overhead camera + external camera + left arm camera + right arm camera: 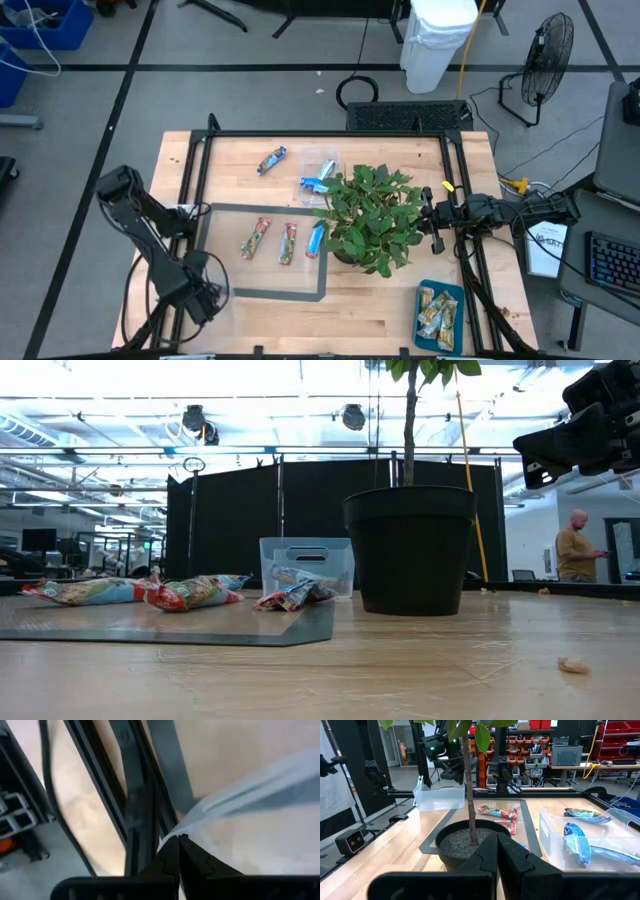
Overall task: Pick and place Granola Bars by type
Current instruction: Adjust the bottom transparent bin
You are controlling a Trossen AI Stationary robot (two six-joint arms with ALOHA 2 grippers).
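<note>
High view is showing red-and-tan wrapped granola bars (271,240) lying inside the grey outlined rectangle (215,250) at frame centre-left, probably staged there for sorting. Shiny blue bars (318,181) are sitting in a clear plastic tub (322,172) above, and green-and-beige bars (437,312) are filling the teal rectangular tray (441,322) at lower right. The left gripper (207,297), lower left, is pinching what looks like another clear tub's (439,798) edge; the right gripper (432,216) is waiting, closed and empty, beside the leafy potted plant (368,217).

Potted plant (370,215), clear tub (318,178), teal tray (439,316), floor fan (545,55)
</note>
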